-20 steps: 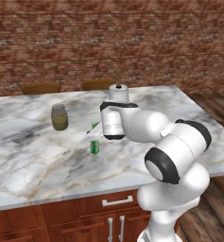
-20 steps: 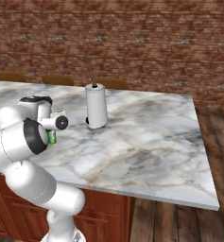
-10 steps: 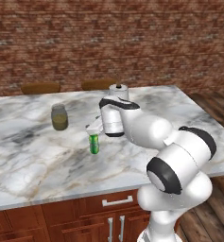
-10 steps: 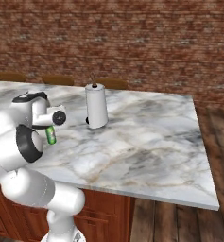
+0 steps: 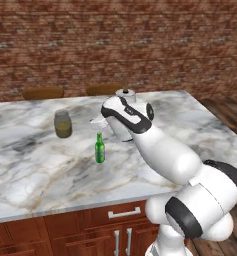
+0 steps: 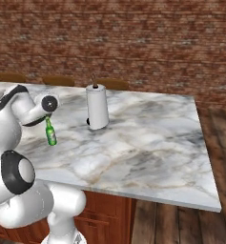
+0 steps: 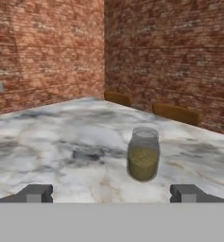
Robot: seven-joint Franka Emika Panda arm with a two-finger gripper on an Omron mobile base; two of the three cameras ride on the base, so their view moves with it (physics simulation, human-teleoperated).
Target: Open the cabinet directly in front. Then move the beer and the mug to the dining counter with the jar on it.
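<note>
Standing on counter: slim green glass bottle of beer [image 5: 99,149], upright on the large white-and-grey veined marble dining counter [image 5: 35,165], free of any grip.
Gripper: two-finger gripper [image 7: 111,193] with its small dark fingertips [image 7: 35,193] spread wide, nothing between them; in the left base view the white hand hangs over the marble just right of the bottle.
Jar: small squat olive-brown translucent jar [image 5: 63,124] with a greyish lid, upright on the same marble, behind and left of the bottle, apart from it; the hand view looks straight at it [image 7: 143,154].
Paper towel: tall white roll [image 6: 97,106] on the counter, well right of the bottle in the right base view.
Backdrop: red-brown brick wall [image 6: 133,43] behind the counter.
Base: red-brown wooden front with small silver handles [image 5: 124,213] under the marble.
</note>
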